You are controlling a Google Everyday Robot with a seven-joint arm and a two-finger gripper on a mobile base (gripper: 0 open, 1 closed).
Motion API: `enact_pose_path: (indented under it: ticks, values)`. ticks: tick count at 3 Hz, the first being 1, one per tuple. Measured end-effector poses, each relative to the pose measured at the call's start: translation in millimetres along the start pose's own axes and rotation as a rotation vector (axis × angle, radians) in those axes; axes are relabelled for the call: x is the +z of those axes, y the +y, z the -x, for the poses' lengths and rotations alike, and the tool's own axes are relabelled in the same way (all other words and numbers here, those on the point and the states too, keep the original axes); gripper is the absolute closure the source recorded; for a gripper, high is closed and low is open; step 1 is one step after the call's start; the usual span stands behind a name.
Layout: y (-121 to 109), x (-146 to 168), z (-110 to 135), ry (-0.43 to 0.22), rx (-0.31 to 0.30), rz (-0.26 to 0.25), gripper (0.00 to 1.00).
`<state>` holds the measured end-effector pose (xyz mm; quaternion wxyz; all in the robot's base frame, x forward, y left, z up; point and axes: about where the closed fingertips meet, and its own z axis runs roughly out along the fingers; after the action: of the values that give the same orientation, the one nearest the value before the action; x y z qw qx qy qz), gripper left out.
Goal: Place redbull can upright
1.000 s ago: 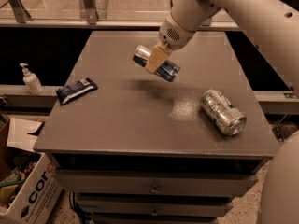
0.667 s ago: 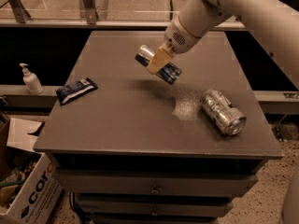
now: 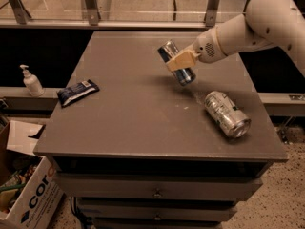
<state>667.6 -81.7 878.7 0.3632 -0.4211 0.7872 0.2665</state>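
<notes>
The redbull can point(image 3: 172, 54) is slim, blue and silver, and is held tilted above the middle of the grey table point(image 3: 128, 113), its silver top up and to the left. My gripper point(image 3: 181, 61) is shut on the redbull can around its middle, with a tan finger point(image 3: 180, 60) across the can's front. The white arm reaches in from the upper right. The can's lower end hangs a little above the tabletop.
A fatter silver can with green markings point(image 3: 227, 113) lies on its side at the table's right. A dark blue snack packet point(image 3: 77, 92) lies at the left edge. A white pump bottle point(image 3: 31, 81) stands on a ledge to the left. A cardboard box point(image 3: 24, 194) sits on the floor at lower left.
The arm has swung so it now reaches in from the right. The held can has moved slightly right and turned more upright.
</notes>
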Motion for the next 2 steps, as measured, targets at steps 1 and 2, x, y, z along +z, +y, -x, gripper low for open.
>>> enact_pose_path:
  ticks: [1,2]
  values:
    - [-28,-22,1,-0.158,0.026,-0.026,1.0]
    - [-51,-51,13,-0.306,0.021,-0.048,1.0]
